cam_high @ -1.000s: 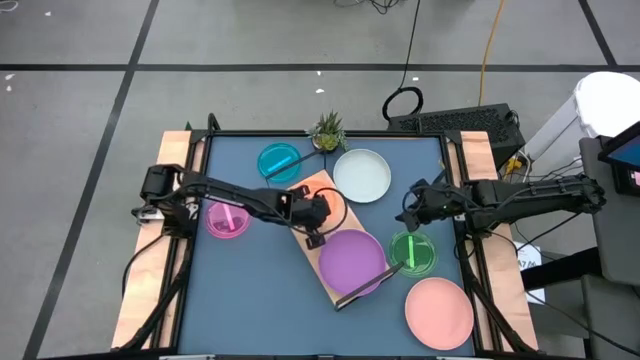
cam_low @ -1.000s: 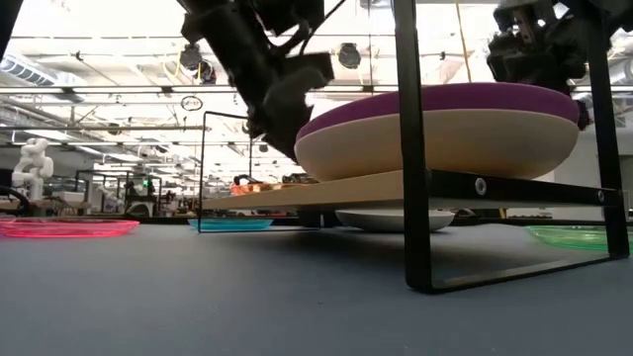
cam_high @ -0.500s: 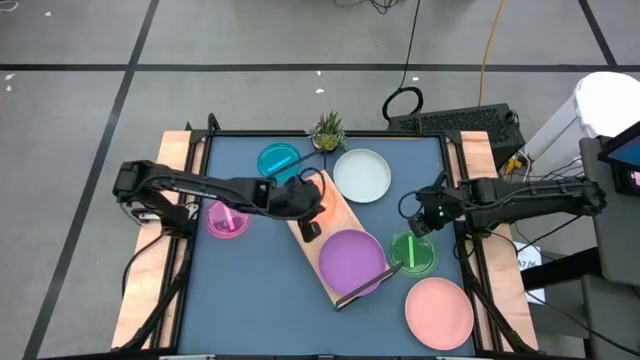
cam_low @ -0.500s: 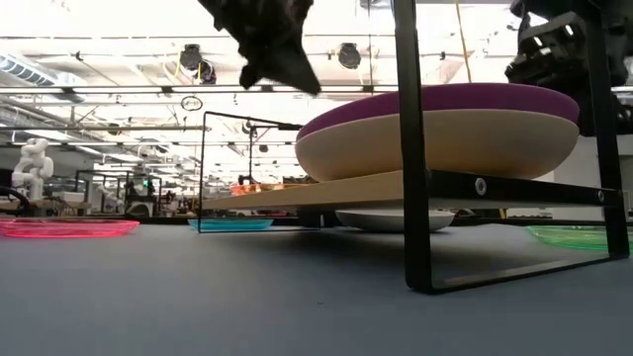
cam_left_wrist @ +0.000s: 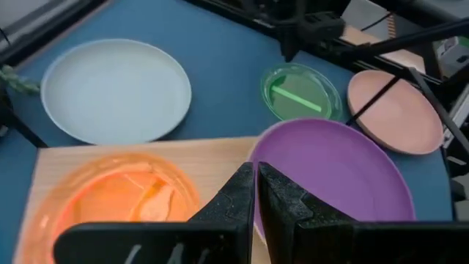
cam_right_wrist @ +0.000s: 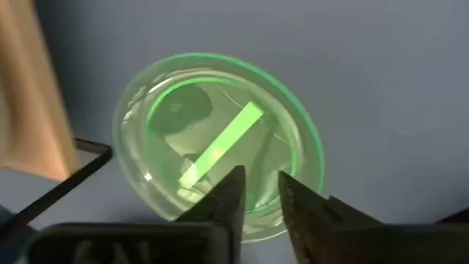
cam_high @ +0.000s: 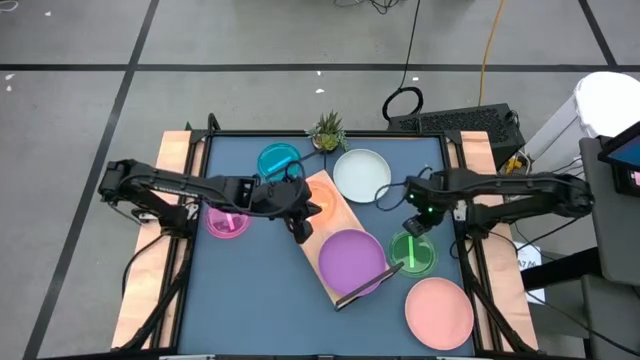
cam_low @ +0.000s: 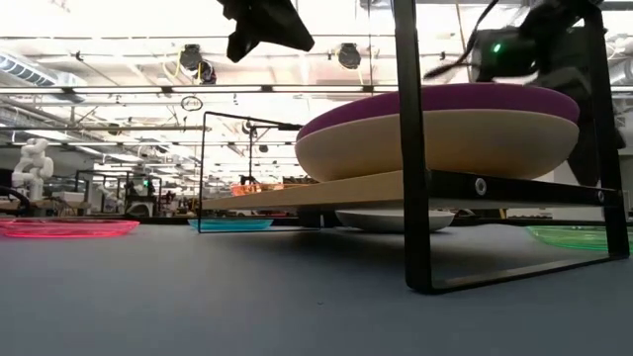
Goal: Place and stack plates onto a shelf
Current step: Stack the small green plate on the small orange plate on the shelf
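The wooden shelf [cam_high: 322, 182] stands slantwise on the blue table. The purple plate [cam_high: 352, 258] lies on the cream plate [cam_low: 435, 143] at the shelf's near end. The orange plate [cam_left_wrist: 117, 198] lies on its far end. My left gripper [cam_left_wrist: 255, 187] is shut and hangs above the shelf between the orange and purple plates [cam_high: 300, 222]. My right gripper [cam_right_wrist: 260, 187] is narrowly open, pointing down above the green plate [cam_right_wrist: 220, 147], which lies flat on the table [cam_high: 413, 253].
On the table lie the cyan plate [cam_high: 279, 161], the magenta plate [cam_high: 228, 218], the pale blue-white plate [cam_high: 362, 175] and the salmon plate [cam_high: 439, 312]. A small potted plant [cam_high: 327, 130] stands at the far edge. The shelf's black wire frame [cam_low: 410, 148] rises above the board.
My left gripper has risen from the orange plate on the shelf. My right arm has swung over, so its gripper now points down above the green plate.
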Controlling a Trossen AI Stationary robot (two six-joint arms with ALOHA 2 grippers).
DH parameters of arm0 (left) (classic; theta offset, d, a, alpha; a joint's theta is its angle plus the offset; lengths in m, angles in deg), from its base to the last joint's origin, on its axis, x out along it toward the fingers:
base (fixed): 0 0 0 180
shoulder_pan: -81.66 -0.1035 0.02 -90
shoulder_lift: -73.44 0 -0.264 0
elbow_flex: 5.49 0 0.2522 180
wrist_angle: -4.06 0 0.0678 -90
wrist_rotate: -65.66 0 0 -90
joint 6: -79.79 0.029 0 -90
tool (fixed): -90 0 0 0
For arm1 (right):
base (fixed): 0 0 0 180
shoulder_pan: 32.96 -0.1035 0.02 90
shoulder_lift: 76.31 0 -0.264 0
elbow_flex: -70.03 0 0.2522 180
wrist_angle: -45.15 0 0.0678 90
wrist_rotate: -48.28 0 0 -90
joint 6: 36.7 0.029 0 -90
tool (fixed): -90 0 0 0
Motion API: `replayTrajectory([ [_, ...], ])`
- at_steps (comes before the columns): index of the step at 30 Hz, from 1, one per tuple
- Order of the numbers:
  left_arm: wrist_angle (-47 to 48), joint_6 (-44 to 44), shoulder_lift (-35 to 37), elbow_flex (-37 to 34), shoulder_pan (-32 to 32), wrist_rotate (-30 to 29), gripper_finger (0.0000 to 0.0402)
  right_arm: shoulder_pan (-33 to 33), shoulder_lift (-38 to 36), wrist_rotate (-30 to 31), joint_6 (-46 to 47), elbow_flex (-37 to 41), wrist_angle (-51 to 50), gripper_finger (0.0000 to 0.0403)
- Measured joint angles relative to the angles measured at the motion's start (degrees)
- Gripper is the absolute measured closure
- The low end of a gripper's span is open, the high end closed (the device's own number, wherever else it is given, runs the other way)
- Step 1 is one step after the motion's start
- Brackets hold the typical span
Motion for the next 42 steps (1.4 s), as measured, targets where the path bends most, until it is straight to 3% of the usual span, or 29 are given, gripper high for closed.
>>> replayTrajectory([
  [7,0.38,-2.5,-0.01,0.0,2.41,-0.88,0.0378,4.28,5.53,0.43,-11.33,0.0,-0.29,0.0256],
  [13,0.37,-3.52,-0.01,0.0,3.0,-1.18,0.0378,5.42,8.52,3.0,-15.77,1.22,0.88,0.0241],
  [23,0.39,-3.99,-0.01,0.0,3.0,-1.25,0.0378,6.19,8.71,-2.99,-17.32,8.03,6.15,0.0249],
  [33,0.5,-3.46,-0.01,0.0,3.0,-1.27,0.0378,6.19,8.29,-4.68,-16.32,9.94,7.88,0.0256],
  [42,0.65,-2.88,-0.01,0.0,2.98,-1.27,0.0378,6.19,6.03,-6.1,-15.8,9.94,7.89,0.0333],
])
